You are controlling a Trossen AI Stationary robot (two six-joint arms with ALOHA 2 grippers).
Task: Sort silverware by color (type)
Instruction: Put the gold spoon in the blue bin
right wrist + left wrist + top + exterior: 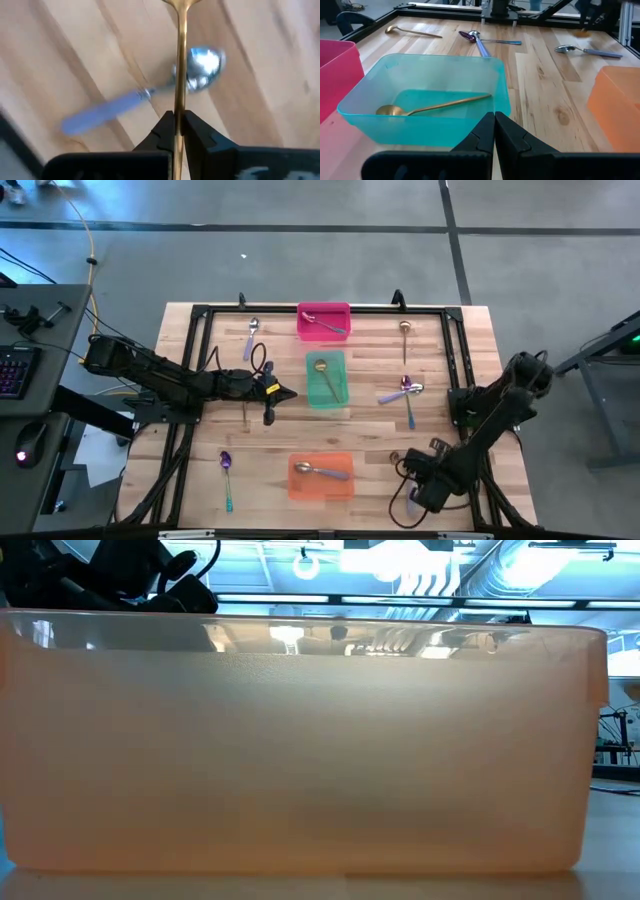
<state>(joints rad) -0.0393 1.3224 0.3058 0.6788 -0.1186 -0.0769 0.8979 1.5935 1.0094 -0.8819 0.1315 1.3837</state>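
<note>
Right pincer (179, 122) clamped on a thin gold spoon handle (180, 60), lifted over the near-right worktop (500, 380), probably bound for the green bin (326, 378) where a gold spoon (427, 106) already lies. Below the held one sits a silver spoon with lavender handle (145, 92), close enough to snag on the way up. Left pincer (494, 131) closed, empty, waiting beside the green bin. Pink bin (324, 321) and orange bin (321, 477) each hold a spoon. Loose on the worktop: purple and silver spoons (405, 391) crossing right of the green bin, a gold one (405, 332) further back, three more on the left. Orange bin wall blocks the low view.
</note>
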